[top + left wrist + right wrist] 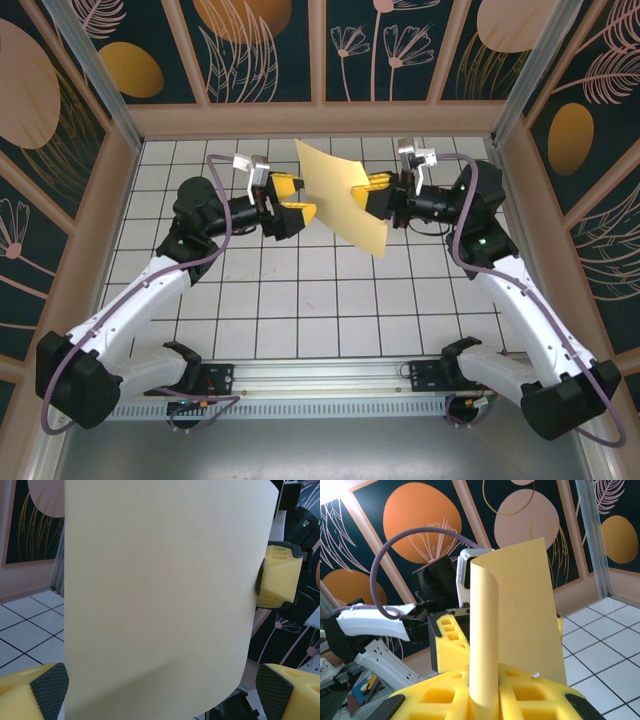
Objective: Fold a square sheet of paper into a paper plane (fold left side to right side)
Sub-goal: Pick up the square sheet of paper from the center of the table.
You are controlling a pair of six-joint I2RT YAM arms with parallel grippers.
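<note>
One sheet [335,195] was pinched upright in the right gripper [368,190], its free edge set just ahead of the wide-open, empty left gripper [292,202].

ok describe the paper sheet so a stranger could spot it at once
Start at the white grid table and look above its far middle. Held up off the tiles, the square sheet of paper is pinched by the right gripper. It is the thin, plain yellow-orange, curling sheet, unlike the chunky yellow foam fingers either side of it.
</note>
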